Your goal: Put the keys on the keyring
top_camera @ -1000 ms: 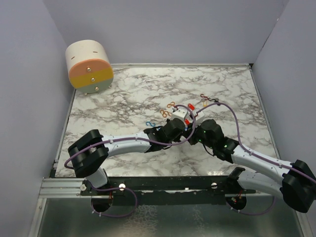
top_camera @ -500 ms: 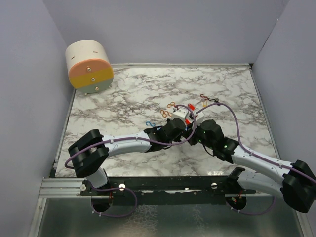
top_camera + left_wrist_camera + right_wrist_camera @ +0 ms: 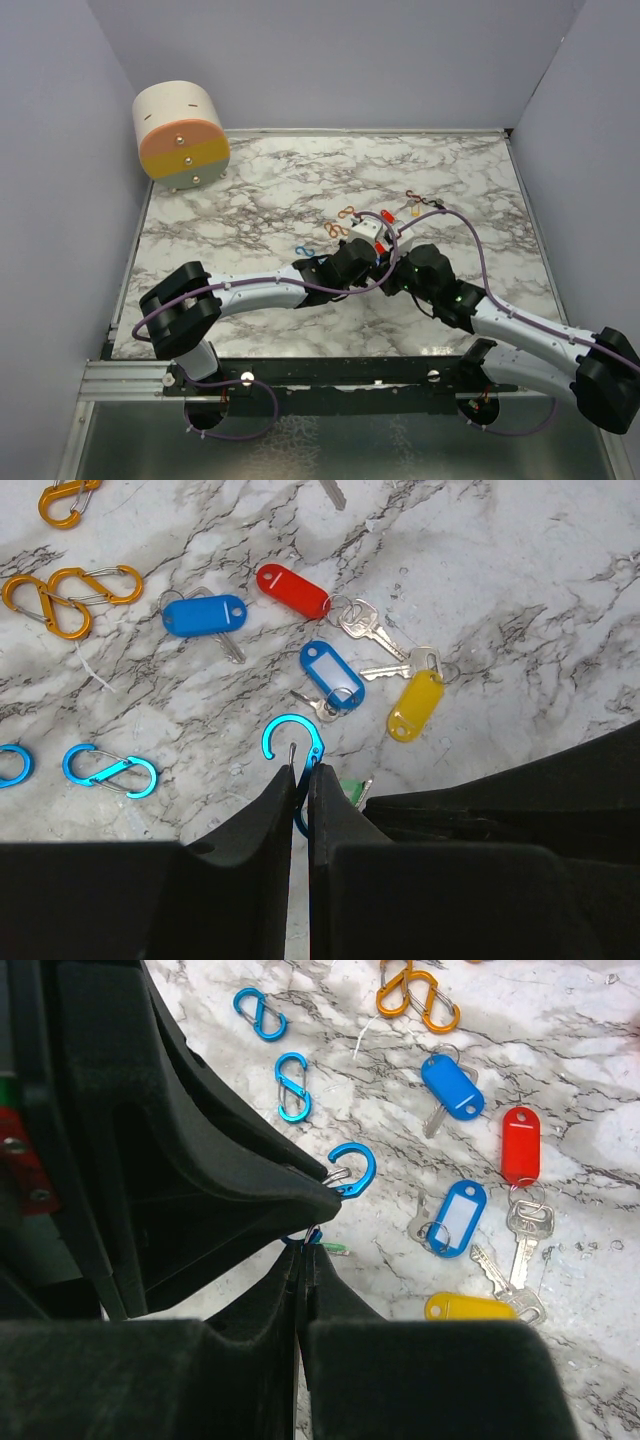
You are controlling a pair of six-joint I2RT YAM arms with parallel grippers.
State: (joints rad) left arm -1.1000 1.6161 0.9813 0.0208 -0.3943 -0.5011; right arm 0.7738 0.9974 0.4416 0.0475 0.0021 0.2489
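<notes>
Both grippers are meeting tip to tip low over the marble table [image 3: 250,190], at the near edge of the scattered keys. The left gripper [image 3: 302,772] is pinching the lower part of a blue keyring clip [image 3: 293,742], with its jaws drawn almost together and the clip's upper loop sticking out past the fingertips. The right gripper [image 3: 300,1260] is pressing its jaws fully together just beside that clip; whether anything thin is sitting between them I cannot tell. A small green tag [image 3: 349,791] is peeking out beside the left fingers, close to the clip. The other keys are lying loose on the marble beyond the loop: a solid blue-tagged key [image 3: 204,614], a red-tagged key [image 3: 292,590], a blue windowed tag [image 3: 331,675] and a yellow-tagged key [image 3: 415,704]. A spare blue clip [image 3: 110,772] and a pair of orange clips [image 3: 60,598] are lying apart to one side.
</notes>
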